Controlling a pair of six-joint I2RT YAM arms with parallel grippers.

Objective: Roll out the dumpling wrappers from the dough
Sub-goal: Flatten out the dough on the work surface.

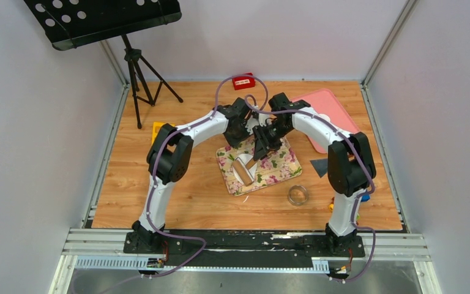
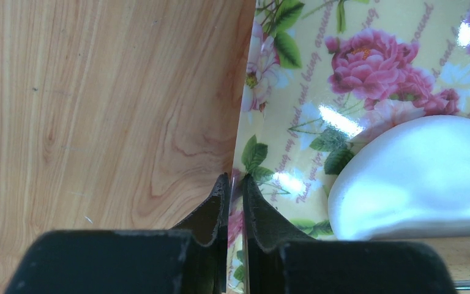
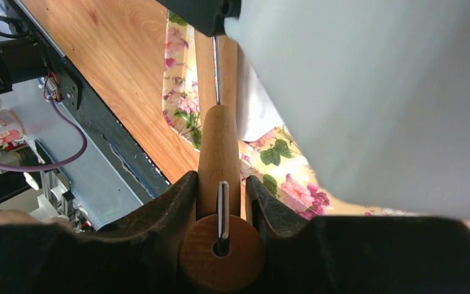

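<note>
White dough (image 2: 422, 177) lies as a soft lump on a floral mat (image 2: 318, 73); from above it shows as a white patch (image 1: 248, 176) under a wooden rolling pin (image 1: 241, 165). My right gripper (image 3: 220, 190) is shut on the pin's wooden handle (image 3: 219, 153), with the barrel resting over the dough (image 3: 258, 116). My left gripper (image 2: 235, 184) is shut on the mat's back edge. Both grippers, left (image 1: 240, 136) and right (image 1: 262, 147), hang over the mat's far half. What looks like a round wrapper is in view on the pink tray.
A metal ring cutter (image 1: 298, 195) sits on the table right of the mat. A pink tray (image 1: 330, 107) lies at the back right, a red box (image 1: 243, 81) at the back, a yellow item (image 1: 157, 130) on the left. A music stand (image 1: 136, 67) is at the back left.
</note>
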